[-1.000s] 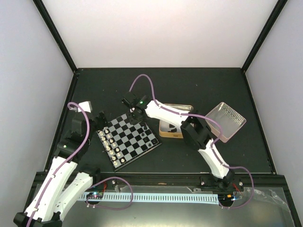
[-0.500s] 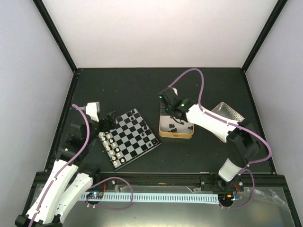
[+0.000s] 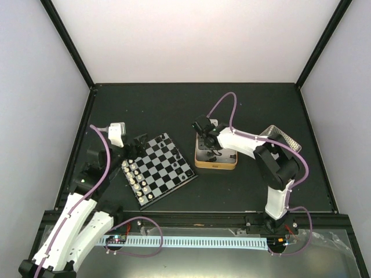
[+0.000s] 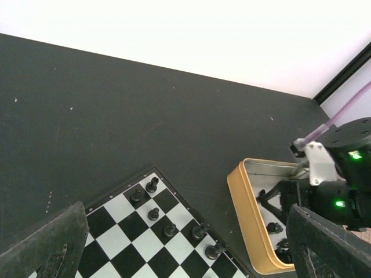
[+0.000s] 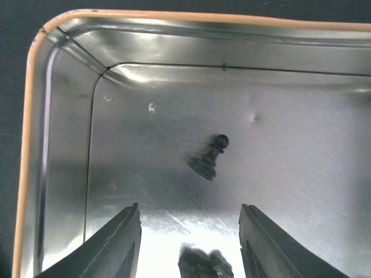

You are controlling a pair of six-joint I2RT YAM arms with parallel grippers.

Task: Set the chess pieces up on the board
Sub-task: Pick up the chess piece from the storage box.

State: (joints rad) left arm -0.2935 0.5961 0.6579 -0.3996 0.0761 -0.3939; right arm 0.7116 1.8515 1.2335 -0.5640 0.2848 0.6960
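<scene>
The board (image 3: 160,168) lies left of centre, with cream pieces along its near-left edge and several black chess pieces (image 3: 185,172) along its right edge. In the left wrist view the board (image 4: 124,243) shows several standing black pieces (image 4: 153,214). My right gripper (image 3: 208,148) hangs open inside the gold-rimmed tin (image 3: 215,164). In the right wrist view my right gripper (image 5: 189,209) is open above a black pawn (image 5: 208,157) lying on its side, with another black piece (image 5: 204,264) between the fingers, untouched. My left gripper (image 3: 138,143) is open and empty by the board's far-left corner.
The tin's gold rim (image 4: 243,214) stands right of the board, with more black pieces inside. Its silver lid (image 3: 288,141) lies behind my right arm. Black frame rails bound the dark table at left, right and back.
My right arm has swung from the board's far corner to the right and lowered its gripper into the tin. My left arm has shifted slightly.
</scene>
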